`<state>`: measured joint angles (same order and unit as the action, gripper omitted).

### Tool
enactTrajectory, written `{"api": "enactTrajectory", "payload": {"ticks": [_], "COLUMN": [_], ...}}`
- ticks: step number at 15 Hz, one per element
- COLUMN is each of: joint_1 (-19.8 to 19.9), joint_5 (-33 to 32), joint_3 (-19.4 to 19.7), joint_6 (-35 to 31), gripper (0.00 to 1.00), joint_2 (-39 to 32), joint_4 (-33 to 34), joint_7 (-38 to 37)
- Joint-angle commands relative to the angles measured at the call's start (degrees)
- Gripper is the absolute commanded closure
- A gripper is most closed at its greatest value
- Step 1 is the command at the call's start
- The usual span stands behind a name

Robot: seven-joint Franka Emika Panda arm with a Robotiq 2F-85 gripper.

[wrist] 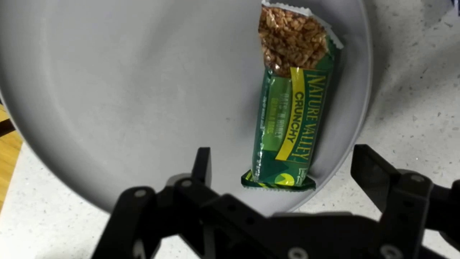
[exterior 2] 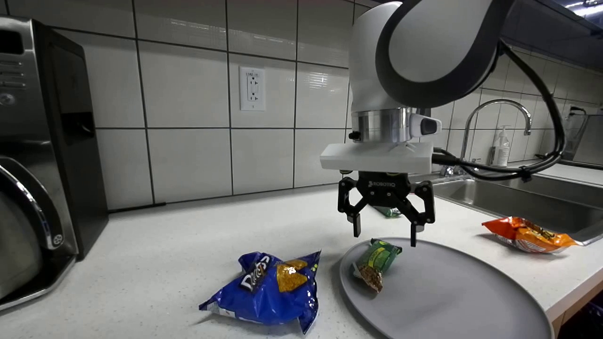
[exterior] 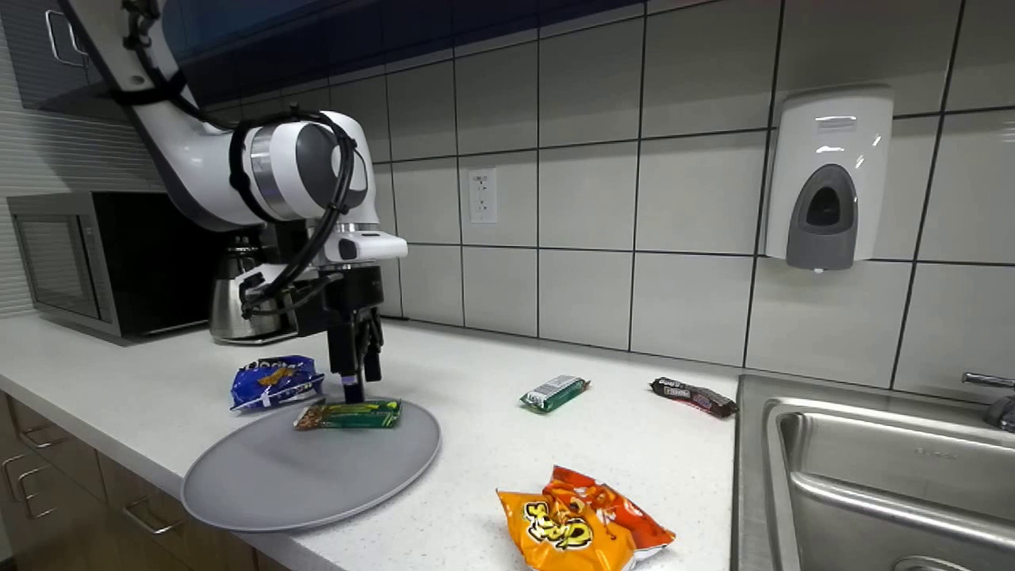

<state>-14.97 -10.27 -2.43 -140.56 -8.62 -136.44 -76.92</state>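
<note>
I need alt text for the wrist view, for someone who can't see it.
A green Nature Valley bar lies on a gray plate, near the rim. At the bottom, the gripper stands open, its fingers either side of the bar and clear of it. Speckled white counter shows beyond the plate.

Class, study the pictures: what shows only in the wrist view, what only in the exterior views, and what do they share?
Only the wrist view lets you read "Nature Valley Crunchy" on the granola bar.

Only the exterior views show the orange snack bag, the sink and the wall outlet, all three appearing in both.

Shared: the granola bar lying on the gray plate, the white counter, and the gripper with its jaws open.
</note>
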Motion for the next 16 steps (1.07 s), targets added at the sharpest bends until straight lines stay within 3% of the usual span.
{"api": "enactTrajectory", "payload": {"ticks": [1,16], "joint_1": [2.55,10.69], "joint_5": [-1.06,-2.06], "joint_3": [-0.24,4.58], "joint_6": [0.9,0.33], "gripper": [0.0,0.0], "joint_2": [2.24,-0.46], "joint_4": [-0.01,4.71], "joint_7": [3.58,29.62]}}
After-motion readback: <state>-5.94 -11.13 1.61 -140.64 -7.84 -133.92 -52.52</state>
